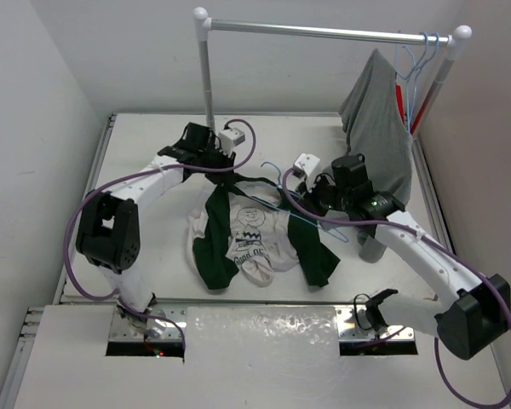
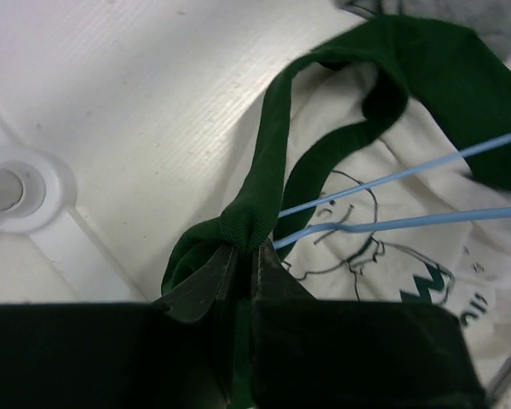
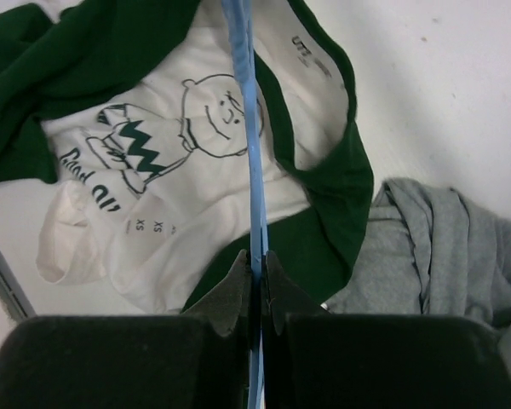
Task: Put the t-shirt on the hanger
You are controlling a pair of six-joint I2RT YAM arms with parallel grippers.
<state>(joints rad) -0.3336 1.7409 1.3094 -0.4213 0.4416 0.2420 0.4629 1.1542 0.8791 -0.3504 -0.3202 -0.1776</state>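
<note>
Collar (image 2: 268,162) is the key here. Your left gripper (image 2: 238,254) is pinched shut on the green neckband of the t-shirt (image 1: 254,237), raising it so the neck gapes just ahead of the fingertips. Your right gripper (image 3: 254,266) is closed tight on the wire of the hanger (image 3: 249,128), which runs straight out from its jaws over the printed chest. Its far end reaches under the raised band beside your left fingertips, likely so a shoulder can slide in. The shirt's body lies crumpled on the table (image 1: 153,136) beneath both grippers.
</note>
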